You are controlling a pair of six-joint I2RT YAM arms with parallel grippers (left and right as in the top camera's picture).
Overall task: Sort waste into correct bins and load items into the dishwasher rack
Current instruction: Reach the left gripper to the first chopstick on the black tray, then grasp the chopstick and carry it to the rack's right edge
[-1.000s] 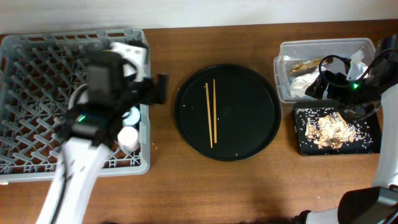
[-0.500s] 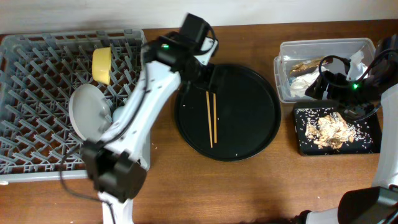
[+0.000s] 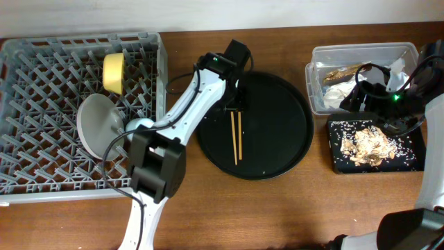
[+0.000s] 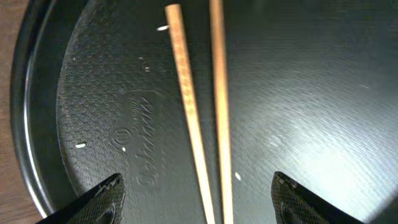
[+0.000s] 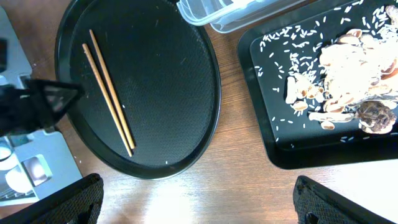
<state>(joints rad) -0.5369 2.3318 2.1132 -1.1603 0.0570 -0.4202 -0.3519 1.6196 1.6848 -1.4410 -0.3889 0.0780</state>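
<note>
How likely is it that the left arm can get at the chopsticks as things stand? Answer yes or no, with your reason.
Probably yes. The left gripper hovers directly over the chopsticks on the round black tray, jaws spread either side of them, with nothing lying across or beside them.

Dishwasher rack (image 3: 28,160) at table left; bowl (image 3: 114,72) in its rear part, plate (image 3: 97,125) in front of the bowl. Round tray (image 3: 277,132) at centre, chopsticks (image 3: 236,135) side by side on its left half. Plastic tub (image 3: 313,90) at right rear holds wrapper (image 3: 341,72) and tissue (image 3: 338,91). Shallow tray (image 3: 338,161) just in front of the tub, food scraps (image 3: 371,142) on it.
</note>
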